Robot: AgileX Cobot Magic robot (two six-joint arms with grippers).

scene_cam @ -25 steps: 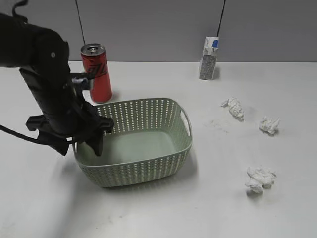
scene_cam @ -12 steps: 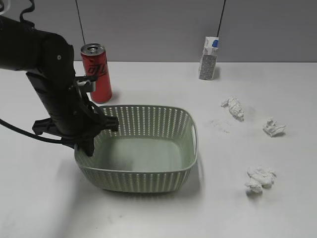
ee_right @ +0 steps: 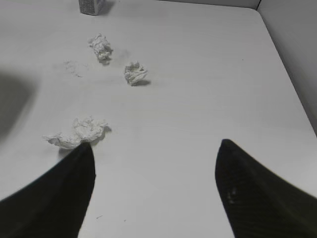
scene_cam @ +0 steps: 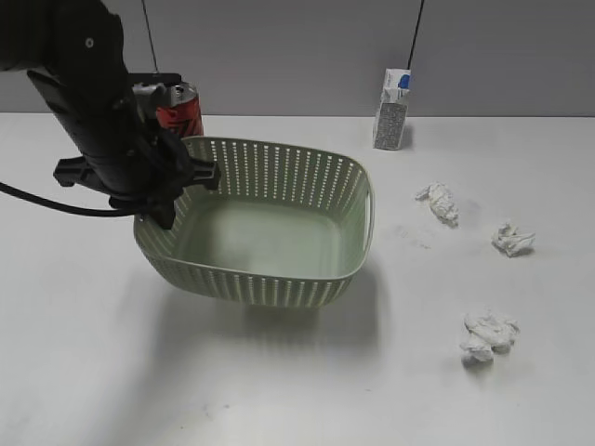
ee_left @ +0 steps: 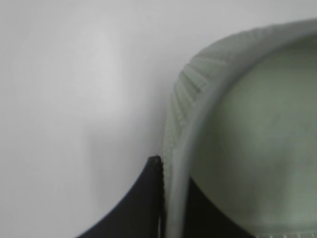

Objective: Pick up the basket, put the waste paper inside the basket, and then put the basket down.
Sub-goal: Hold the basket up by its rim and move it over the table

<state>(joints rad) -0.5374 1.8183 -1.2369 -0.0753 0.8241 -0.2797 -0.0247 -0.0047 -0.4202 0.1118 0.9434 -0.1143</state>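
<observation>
From my right wrist camera, the right gripper (ee_right: 154,163) hangs with jaws spread wide above the table (ee_right: 208,89). Three paper wads (ee_right: 78,133) lie ahead, carton (ee_right: 91,6) beyond.

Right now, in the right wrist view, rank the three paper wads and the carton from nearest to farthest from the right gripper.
From the right gripper:
1. Largest wad, just beyond the left finger.
2. Middle wad, farther up, near centre.
3. Far wad, up and left of the middle one.
4. Carton, at the top edge, mostly cropped.
</observation>
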